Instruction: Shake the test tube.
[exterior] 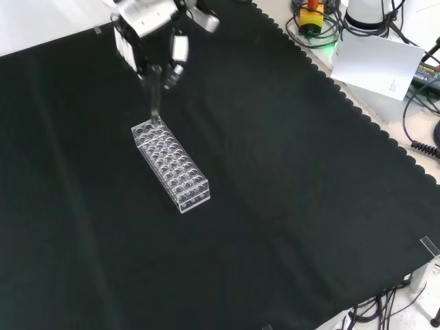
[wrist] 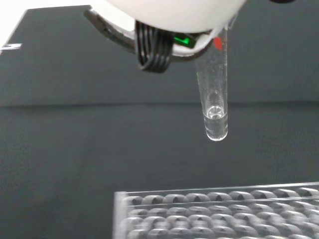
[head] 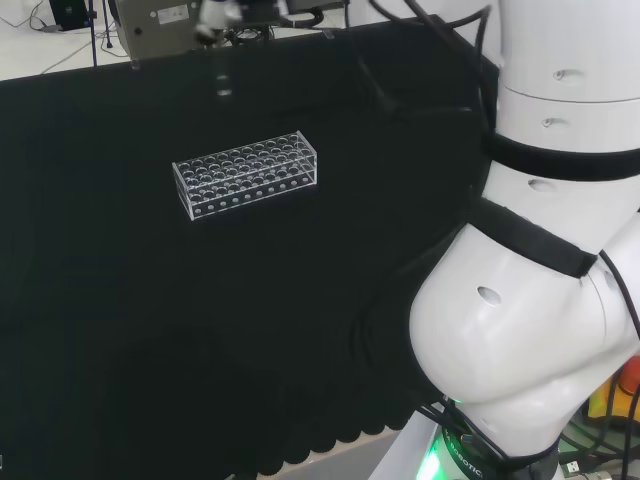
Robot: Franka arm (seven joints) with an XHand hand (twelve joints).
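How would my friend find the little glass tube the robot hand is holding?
In the front view, find the clear rack full of round holes on the black cloth. Just above its far end hangs the robot hand. The test tube is the thin clear stick pointing down from its fingers, in the air.

Black cloth (exterior: 275,179) with a scalloped edge over a pale bench, a white sheet of paper (exterior: 375,62) and tangled cables (exterior: 423,103) beyond its far corner in the front view, grey equipment box (head: 155,25) behind in the head view.
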